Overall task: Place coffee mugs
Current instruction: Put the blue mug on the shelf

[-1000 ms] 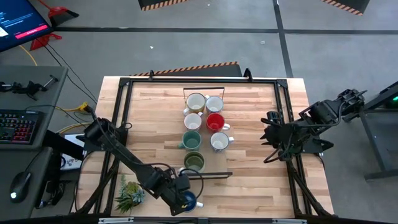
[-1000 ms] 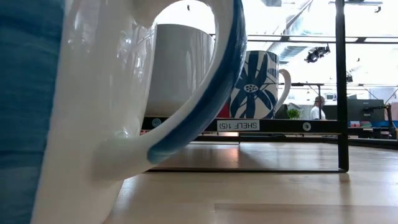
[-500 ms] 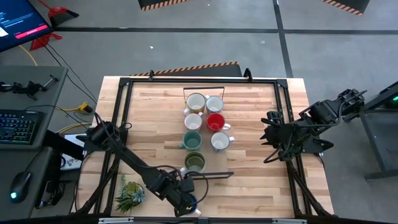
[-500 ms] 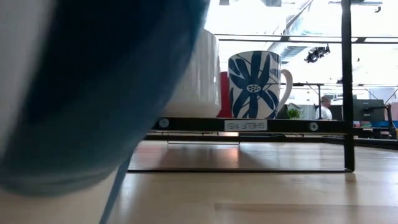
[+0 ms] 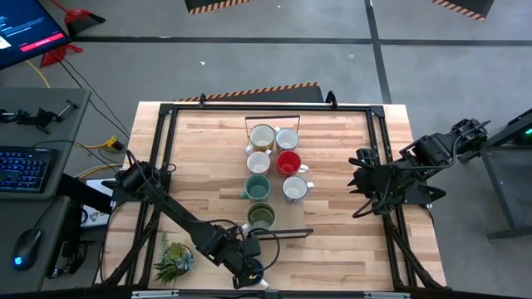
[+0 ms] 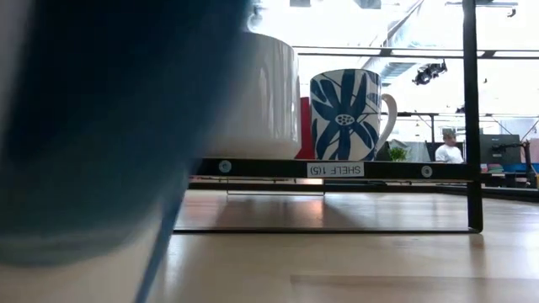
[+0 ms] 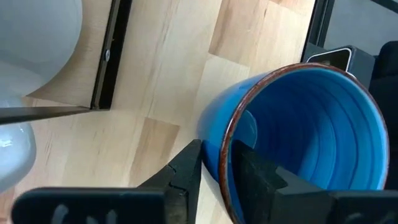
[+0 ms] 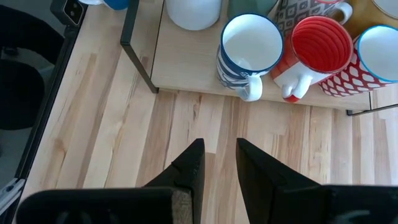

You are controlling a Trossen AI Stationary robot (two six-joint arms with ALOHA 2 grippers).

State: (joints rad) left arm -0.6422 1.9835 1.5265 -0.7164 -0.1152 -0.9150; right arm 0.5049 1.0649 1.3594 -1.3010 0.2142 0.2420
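Note:
A blue mug [image 5: 253, 268] with a brown rim is near the table's near edge, in my left gripper [image 5: 247, 264], which is shut on it. In the low view the blue mug [image 6: 101, 126] is a blurred mass on the left. Seven other mugs stand on a low black-framed shelf [image 5: 278, 234] at mid-table: cream [image 5: 262, 135], white [image 5: 287, 139], white [image 5: 258, 161], red [image 5: 288, 162], teal [image 5: 255, 186], white-and-blue [image 5: 293, 189], olive [image 5: 259, 216]. My right gripper [image 5: 357, 187] waits at the table's right side, its fingers a narrow gap apart [image 8: 219, 149]. My left gripper pinches the blue mug's wall at the rim [image 7: 222, 163], one finger [image 7: 186, 171] outside and the other finger [image 7: 258, 177] inside the hollow. The mug is tipped, its mouth turned toward the wrist. Whether its base touches the table cannot be told.
A small spiky potted plant [image 5: 173, 257] stands near the table's near left corner, beside my left arm. The shelf's black post [image 6: 469, 118] and front bar [image 6: 337, 169] rise behind the held mug. Bare wood lies right of the shelf. A person [image 6: 446, 148] shows far off in the room.
The blue mug has turned and tipped in my left gripper's hold. A second ago the low view showed its handle and pale side; now only a blurred blue body fills that view's left. The left gripper has shifted slightly toward the table's right. The right arm kept still.

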